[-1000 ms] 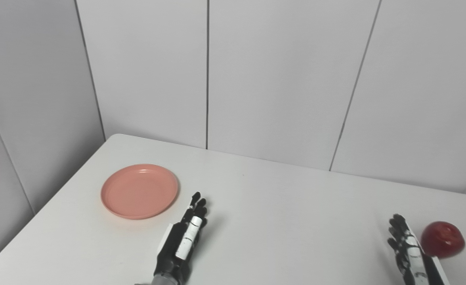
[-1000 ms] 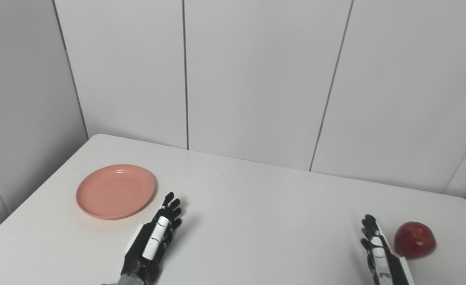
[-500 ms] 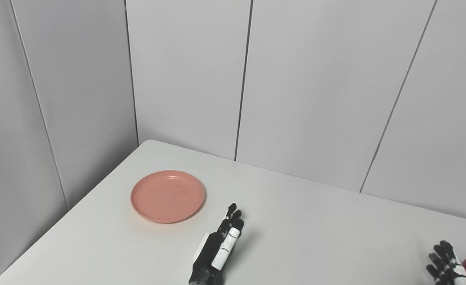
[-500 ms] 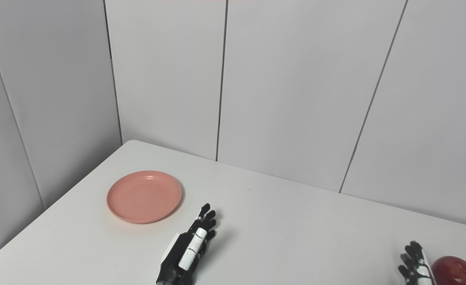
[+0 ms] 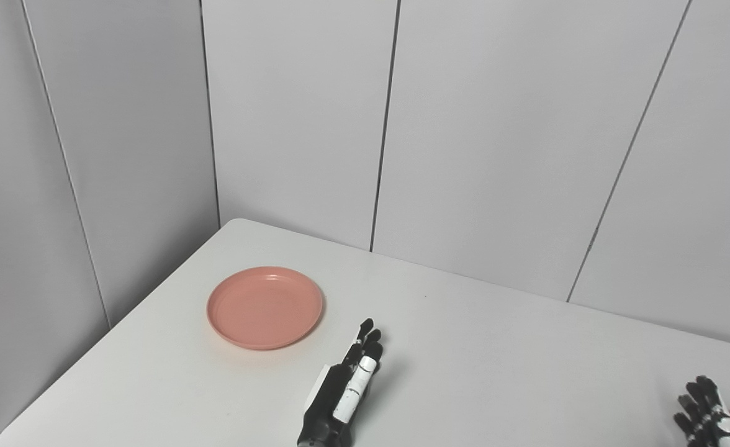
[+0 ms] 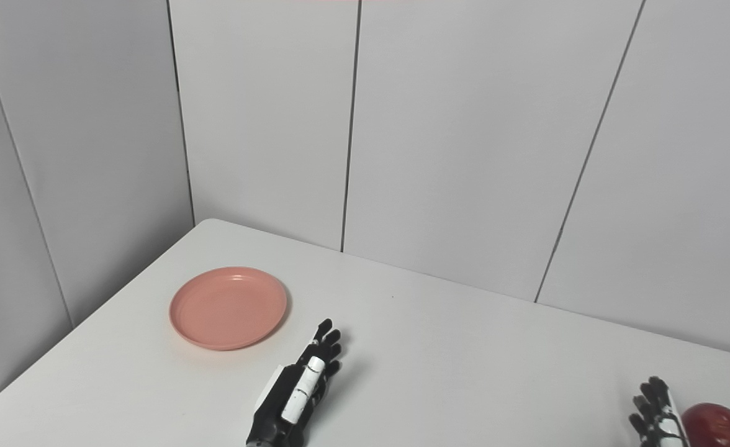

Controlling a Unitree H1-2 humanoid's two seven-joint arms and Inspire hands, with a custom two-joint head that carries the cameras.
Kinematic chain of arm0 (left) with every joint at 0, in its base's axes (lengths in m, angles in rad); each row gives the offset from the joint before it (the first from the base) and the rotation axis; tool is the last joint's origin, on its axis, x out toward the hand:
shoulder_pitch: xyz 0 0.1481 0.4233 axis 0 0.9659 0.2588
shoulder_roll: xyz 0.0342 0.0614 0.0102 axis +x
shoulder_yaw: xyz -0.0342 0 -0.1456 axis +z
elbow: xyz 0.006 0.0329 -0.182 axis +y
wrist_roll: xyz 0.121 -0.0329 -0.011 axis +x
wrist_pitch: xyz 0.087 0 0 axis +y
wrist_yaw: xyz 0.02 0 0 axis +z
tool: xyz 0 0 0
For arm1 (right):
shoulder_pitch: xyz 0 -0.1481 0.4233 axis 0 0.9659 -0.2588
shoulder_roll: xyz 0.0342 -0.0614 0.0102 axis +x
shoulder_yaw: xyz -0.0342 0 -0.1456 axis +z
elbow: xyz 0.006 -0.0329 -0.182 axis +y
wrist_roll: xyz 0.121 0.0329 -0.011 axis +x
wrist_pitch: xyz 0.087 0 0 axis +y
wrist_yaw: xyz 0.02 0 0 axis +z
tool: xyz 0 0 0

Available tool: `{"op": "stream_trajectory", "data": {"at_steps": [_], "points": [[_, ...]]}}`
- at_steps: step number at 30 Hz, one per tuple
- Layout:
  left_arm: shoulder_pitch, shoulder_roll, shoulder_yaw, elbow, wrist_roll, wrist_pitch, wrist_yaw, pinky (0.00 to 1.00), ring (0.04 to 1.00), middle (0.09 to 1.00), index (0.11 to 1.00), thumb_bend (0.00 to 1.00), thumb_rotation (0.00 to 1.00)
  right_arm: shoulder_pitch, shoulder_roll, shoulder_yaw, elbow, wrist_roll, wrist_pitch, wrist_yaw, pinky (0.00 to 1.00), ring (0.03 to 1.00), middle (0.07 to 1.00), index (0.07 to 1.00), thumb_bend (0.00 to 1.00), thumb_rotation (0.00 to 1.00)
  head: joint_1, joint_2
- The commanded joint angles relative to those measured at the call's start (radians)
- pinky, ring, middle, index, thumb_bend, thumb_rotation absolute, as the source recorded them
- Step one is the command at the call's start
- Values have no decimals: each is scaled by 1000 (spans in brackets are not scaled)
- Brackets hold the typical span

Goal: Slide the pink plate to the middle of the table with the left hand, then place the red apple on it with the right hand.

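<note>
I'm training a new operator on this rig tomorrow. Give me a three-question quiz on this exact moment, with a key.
1. True or false: the left hand is touching the pink plate.
2. The red apple lies: A) on the plate, B) on the table just right of the right hand, C) in the left hand.
3. Fill in: both hands hold ____.

Key
1. False; the hand lies on the table apart from the plate, to its right and nearer the robot.
2. B
3. Nothing; fingers are extended.

White table [image 5: 495, 347] against pale grey panelled walls [image 5: 495, 143]
</note>
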Motion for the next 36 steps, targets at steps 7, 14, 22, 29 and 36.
{"op": "stream_trajectory", "data": {"at_steps": [7, 14, 22, 29, 36], "points": [[-20, 12, 9, -85, 11, 29, 2, 1000, 997, 970, 956, 826, 881, 95, 30, 12, 1, 0, 12, -7, 1000, 1000, 993, 999, 874, 1000, -14, 14], [-138, 32, 43, -103, 20, 33, 12, 1000, 936, 920, 917, 808, 898, 97, 35, 16, -9, -14, 16, -22, 1000, 1000, 980, 979, 882, 1000, -19, 13], [-256, 86, 102, -83, 10, -5, 10, 950, 872, 867, 869, 817, 874, 95, 39, 21, -6, -12, 22, -24, 1000, 997, 966, 972, 890, 1000, -22, 9], [-338, 163, 156, -61, 2, -18, 4, 900, 851, 856, 850, 806, 888, 91, 39, 25, 1, -11, 19, -20, 1000, 1000, 967, 979, 891, 1000, -24, 6], [-400, 266, 199, 27, 19, -58, 4, 842, 851, 854, 862, 846, 893, 91, 40, 26, 7, -14, 16, -22, 1000, 991, 959, 979, 885, 1000, -26, 6]]}}
